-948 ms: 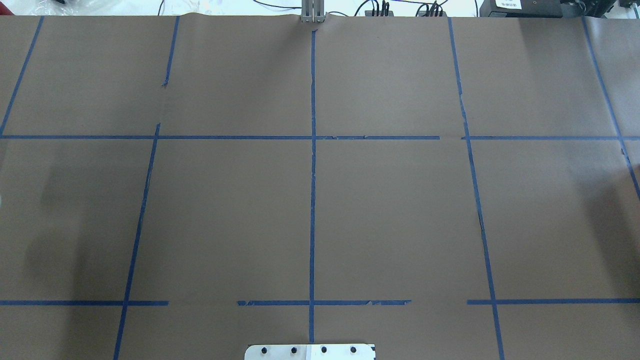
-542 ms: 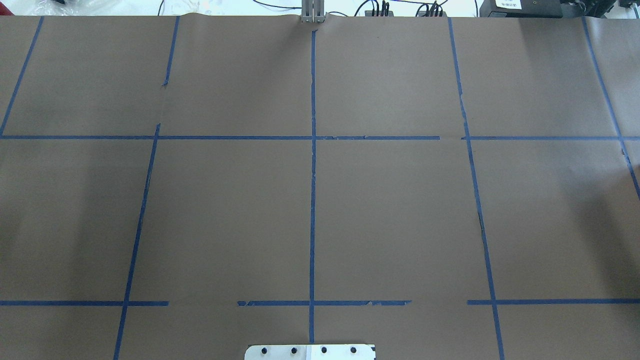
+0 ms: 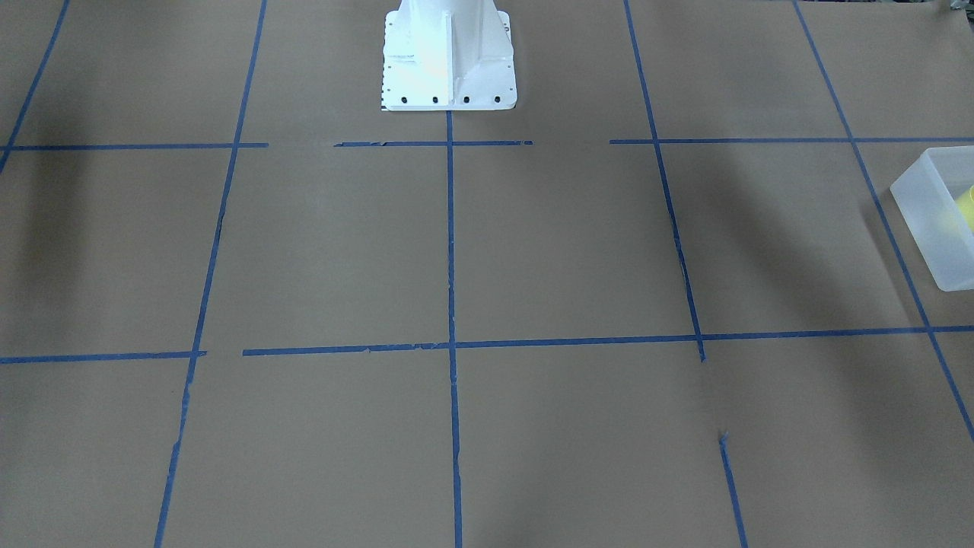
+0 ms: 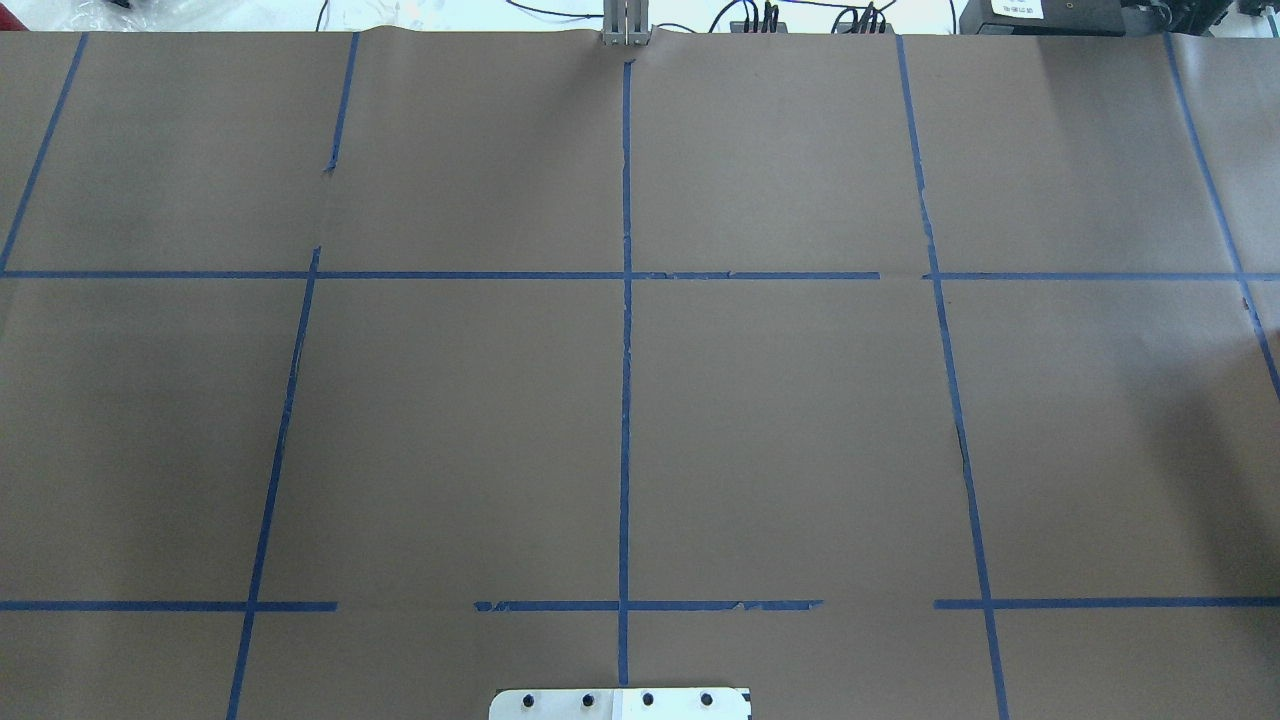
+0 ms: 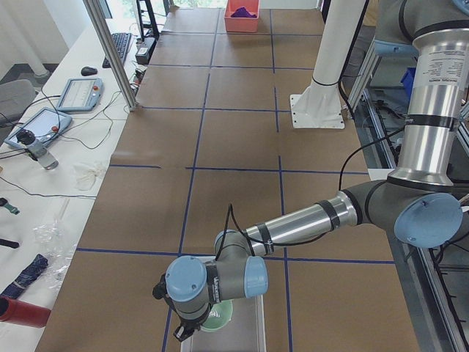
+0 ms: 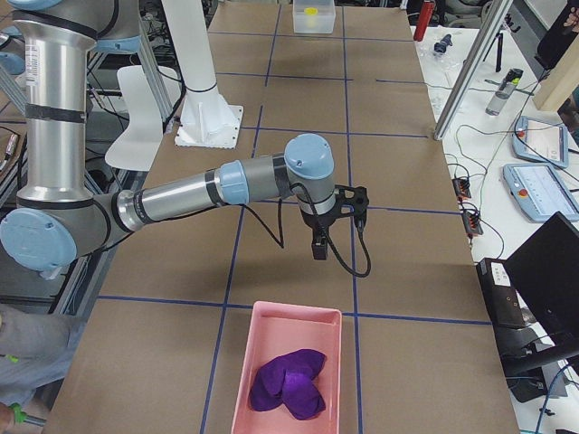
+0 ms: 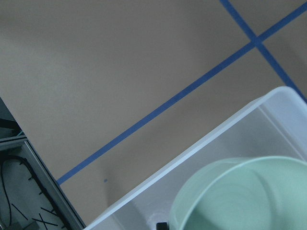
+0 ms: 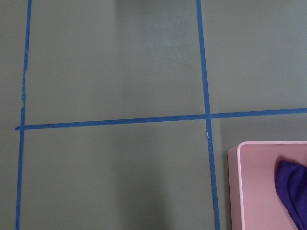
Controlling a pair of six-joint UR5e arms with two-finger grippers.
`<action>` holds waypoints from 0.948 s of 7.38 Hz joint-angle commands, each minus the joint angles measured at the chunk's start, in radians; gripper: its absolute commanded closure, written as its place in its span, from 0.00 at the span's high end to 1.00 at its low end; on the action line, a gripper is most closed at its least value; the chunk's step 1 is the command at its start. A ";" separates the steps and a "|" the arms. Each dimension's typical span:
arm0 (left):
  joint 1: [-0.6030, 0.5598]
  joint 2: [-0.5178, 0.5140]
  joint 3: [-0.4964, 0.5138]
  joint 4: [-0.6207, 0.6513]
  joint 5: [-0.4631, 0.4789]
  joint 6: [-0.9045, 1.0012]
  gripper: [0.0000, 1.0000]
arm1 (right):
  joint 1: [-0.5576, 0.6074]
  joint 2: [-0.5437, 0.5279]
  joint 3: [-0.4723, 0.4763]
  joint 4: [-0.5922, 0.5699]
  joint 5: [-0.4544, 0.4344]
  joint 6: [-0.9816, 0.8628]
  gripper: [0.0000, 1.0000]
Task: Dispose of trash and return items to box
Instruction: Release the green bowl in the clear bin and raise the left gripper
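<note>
Bowl sits inside the rim of the box with the yellow cup, probably because your left pincer is there to return it, while the right pincer hovers near the pink tray; the left pincer is closed, the right one open.

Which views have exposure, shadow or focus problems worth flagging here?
Front-facing: the white robot base is blown out by glare, and soft shadows lie across the table at both sides. Overhead: the strip beyond the table's far edge is overexposed. Left wrist: the mint bowl is close and slightly soft. Right wrist: the paper looks greenish-grey.
</note>
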 commanded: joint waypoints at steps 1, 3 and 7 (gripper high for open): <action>-0.003 0.021 0.177 -0.212 -0.005 0.004 0.00 | -0.008 -0.002 -0.003 -0.001 0.021 0.005 1.00; -0.003 0.022 0.190 -0.229 -0.005 -0.033 0.00 | -0.010 -0.003 -0.003 -0.001 0.027 0.007 1.00; -0.002 0.028 0.222 -0.235 -0.022 -0.033 0.09 | -0.010 -0.011 -0.004 0.001 0.028 0.007 1.00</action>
